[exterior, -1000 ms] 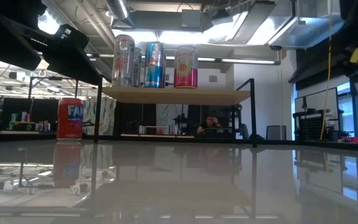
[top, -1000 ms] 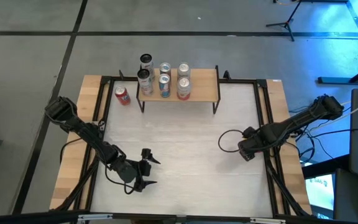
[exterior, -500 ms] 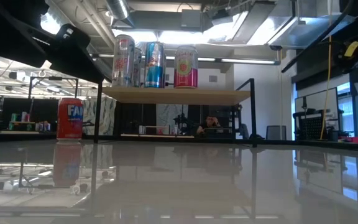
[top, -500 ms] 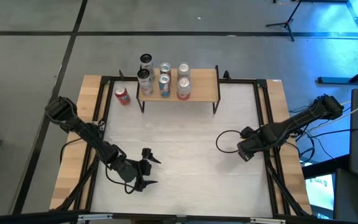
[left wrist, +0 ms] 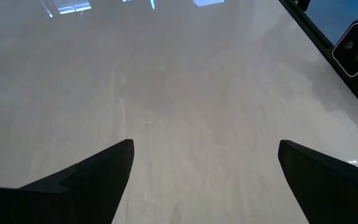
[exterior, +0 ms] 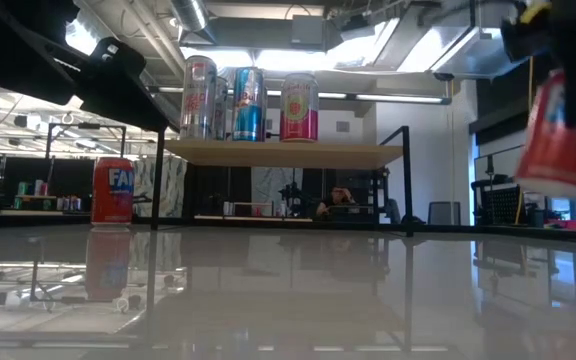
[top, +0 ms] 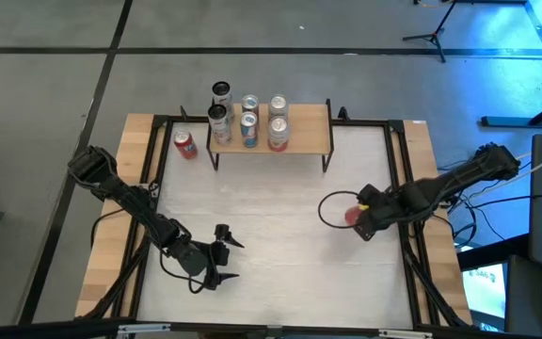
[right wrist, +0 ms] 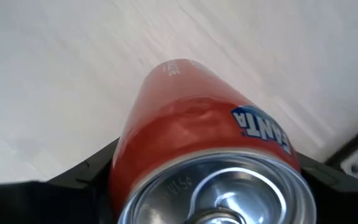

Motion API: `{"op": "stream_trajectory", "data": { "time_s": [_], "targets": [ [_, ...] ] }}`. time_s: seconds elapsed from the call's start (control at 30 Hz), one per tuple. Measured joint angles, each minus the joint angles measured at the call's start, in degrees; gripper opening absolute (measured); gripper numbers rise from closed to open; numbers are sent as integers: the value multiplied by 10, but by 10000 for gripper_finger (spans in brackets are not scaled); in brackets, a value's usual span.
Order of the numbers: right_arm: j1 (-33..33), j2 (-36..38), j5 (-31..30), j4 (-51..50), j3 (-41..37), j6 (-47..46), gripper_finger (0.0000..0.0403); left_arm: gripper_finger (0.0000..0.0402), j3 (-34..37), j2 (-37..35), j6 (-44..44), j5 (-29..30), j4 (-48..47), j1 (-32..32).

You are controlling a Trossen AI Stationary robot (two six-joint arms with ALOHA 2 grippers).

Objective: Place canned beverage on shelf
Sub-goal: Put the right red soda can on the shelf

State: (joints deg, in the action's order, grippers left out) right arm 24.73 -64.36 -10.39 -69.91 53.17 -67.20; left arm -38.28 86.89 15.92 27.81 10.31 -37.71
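Observation:
My right gripper (top: 358, 218) is shut on a red Fanta can (right wrist: 204, 143) at the table's right, above the tabletop; the can also shows in the low view (exterior: 563, 135). The shelf (top: 301, 132), a light-wood board on black legs, stands at the far edge with several cans upright on it (exterior: 249, 104). Another red can (top: 185, 144) stands on the table left of the shelf. My left gripper (top: 226, 254) is open and empty near the front left. My right gripper pinches the red can's wall near its top end (right wrist: 135, 168) between its two fingers (right wrist: 82, 180), one on each side. The fingers slant down from the table's right side. The can is lifted clear of the table and tilted, its lid toward the wrist camera.
Black rails (top: 398, 179) run along the table's left and right sides. A dark cable loop (top: 327, 209) sticks out from my right gripper above the table. The shelf's right third (exterior: 353, 152) bears no cans. Bare tabletop (top: 271, 207) lies between the arms.
My right gripper has gone toward the table's left edge and up with the red can. In the low view the can has come in from the right edge and now hangs tilted, clear of the table. The cable loop has shifted left with it.

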Motion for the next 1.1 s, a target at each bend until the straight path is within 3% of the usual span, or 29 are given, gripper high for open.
{"op": "stream_trajectory", "data": {
  "time_s": [0.6,0.87,1.1],
  "targets": [
    [-20,-24,-214,-1,264,213,291,389,0,0,-30,-24,-19,8],
    [-163,-103,-193,-1,405,377,291,389,0,0,-71,-50,-19,47],
    [-327,-199,-100,-9,511,487,291,389,0,0,-94,-81,-20,77]
  ]
}}
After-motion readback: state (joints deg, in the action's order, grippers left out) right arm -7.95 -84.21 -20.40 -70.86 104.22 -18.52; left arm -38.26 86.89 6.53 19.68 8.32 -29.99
